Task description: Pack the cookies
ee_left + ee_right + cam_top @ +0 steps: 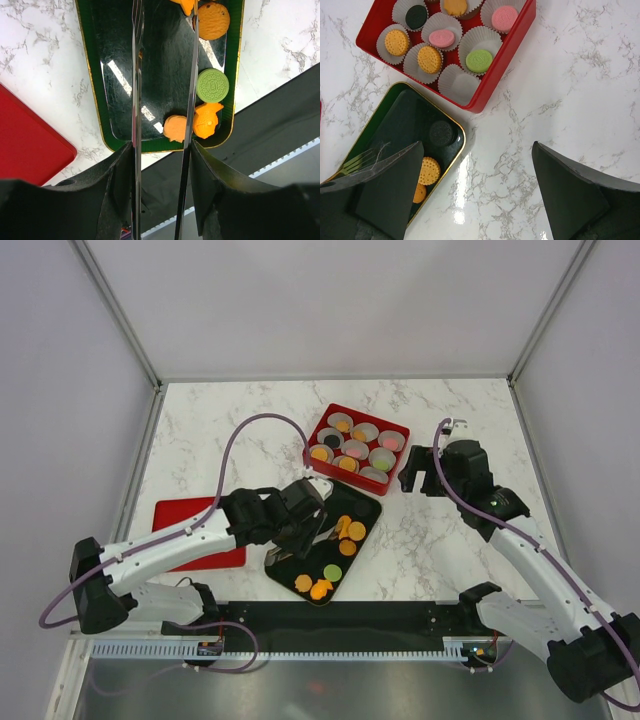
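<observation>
Holding tongs (136, 75) in left claw (161, 150) over dark tray (87, 75): straddle orange cookie (175, 128) by tray's right corner, squeeze gently, lift level. Right claw (475, 150) released beside tray.

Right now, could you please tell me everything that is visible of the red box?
The red box is a shallow square container with rounded corners, glossy, like painted metal or plastic. It lies flat and open on the marble table. Inside stand nine fluted paper cups in three rows; most hold one cookie, orange, pink, green or dark, and the corner cup nearest the dark tray is empty. Box and tray do not touch.
</observation>
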Action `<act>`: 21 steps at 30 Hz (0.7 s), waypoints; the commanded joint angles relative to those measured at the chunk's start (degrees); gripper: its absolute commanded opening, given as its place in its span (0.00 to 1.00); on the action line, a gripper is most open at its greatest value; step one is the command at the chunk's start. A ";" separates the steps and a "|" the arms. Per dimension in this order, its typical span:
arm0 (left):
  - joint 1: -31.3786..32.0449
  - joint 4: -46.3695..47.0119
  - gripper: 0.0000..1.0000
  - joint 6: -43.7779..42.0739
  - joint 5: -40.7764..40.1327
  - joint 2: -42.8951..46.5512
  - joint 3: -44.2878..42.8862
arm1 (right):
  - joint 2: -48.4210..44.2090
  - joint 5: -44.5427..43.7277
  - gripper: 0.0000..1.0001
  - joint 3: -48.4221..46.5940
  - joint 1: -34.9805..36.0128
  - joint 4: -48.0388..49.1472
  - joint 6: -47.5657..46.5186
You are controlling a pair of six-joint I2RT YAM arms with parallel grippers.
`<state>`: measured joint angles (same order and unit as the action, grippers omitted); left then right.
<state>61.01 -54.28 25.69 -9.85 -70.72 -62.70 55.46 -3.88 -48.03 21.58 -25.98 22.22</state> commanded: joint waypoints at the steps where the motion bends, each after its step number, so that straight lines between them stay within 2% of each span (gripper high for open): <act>1: 0.69 1.72 0.54 2.08 -0.35 -0.82 -0.49 | -0.62 0.01 0.98 0.22 -0.14 1.19 -0.42; 21: 2.88 3.39 0.54 -1.08 -2.54 -10.05 -8.32 | 0.88 -0.69 0.98 0.48 -0.23 1.98 -0.60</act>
<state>63.51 -52.25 25.78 -10.39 -79.55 -68.79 56.31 -3.92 -47.75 21.56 -25.87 22.22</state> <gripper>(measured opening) 0.543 0.982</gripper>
